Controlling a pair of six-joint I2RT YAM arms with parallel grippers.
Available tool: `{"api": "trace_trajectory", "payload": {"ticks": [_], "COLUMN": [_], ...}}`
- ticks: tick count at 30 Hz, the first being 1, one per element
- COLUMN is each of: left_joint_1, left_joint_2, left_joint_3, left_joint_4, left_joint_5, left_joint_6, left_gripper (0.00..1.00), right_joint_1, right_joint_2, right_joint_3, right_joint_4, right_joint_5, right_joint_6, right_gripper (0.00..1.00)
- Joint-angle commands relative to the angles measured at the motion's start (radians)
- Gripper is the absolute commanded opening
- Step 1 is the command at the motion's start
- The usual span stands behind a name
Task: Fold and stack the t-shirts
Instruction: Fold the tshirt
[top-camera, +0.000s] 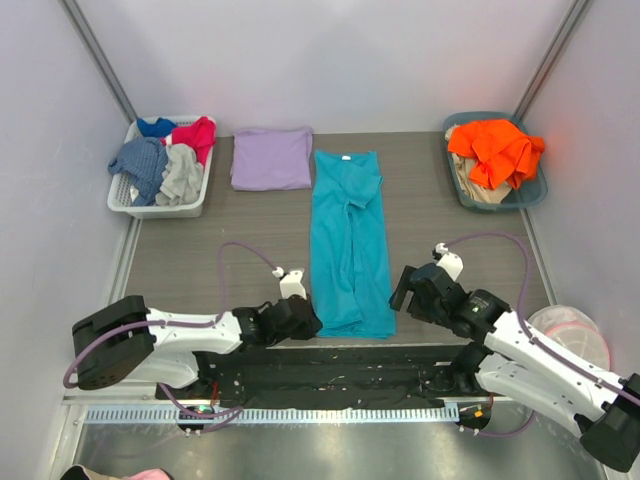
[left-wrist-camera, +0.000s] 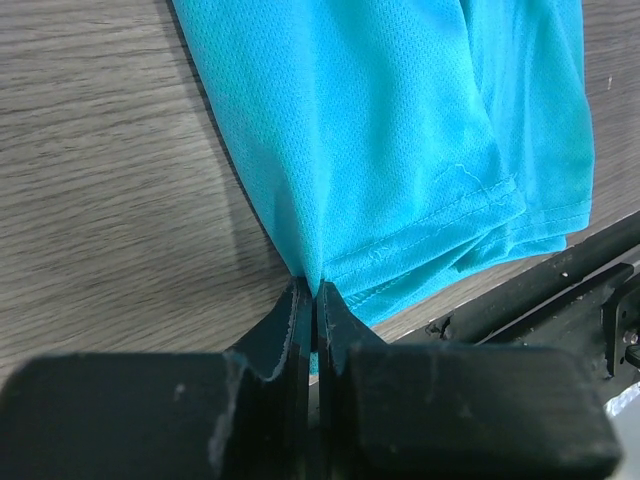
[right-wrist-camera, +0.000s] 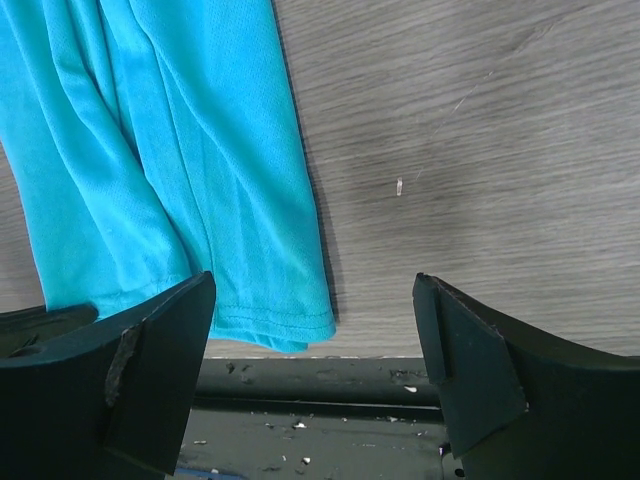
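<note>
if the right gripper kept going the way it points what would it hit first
Probably the near hem corner of the teal t-shirt, lying just ahead between the open fingers of the right gripper. The bare table borders it, so it might land there instead.

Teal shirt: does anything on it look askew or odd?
Slightly. The teal shirt lies as a long strip, with cloth bunched below its collar. Only the left gripper pinches a hem corner; the right gripper stands open beside it.
</note>
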Motion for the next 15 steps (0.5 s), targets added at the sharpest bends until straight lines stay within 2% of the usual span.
{"api": "trace_trajectory", "payload": {"ticks": [1,7,15], "left_joint_1": [0.001,0.001,0.001], "left_joint_2": [-0.029,-0.019,-0.005], "left_joint_3": [0.022,0.028,0.035], "left_joint_4": [-0.011,-0.01,-0.01], "left_joint_5": [-0.003,0.002,0.008], "left_joint_6": [0.013,0.01,0.012], "left_gripper": [0.04,0.04,0.03], "right_joint_1": [0.0,0.001,0.001], "right_joint_2": [-0.044,-0.072,-0.084], "right_joint_3": [-0.029,-0.122,-0.236], "right_joint_4": [-0.013,0.064,0.188], "right_joint_5": [-0.044,-0.141,-0.185], "right_joint_6": [0.063,0.132,0.172], "right_gripper": [0.88,0.81,0.81]}}
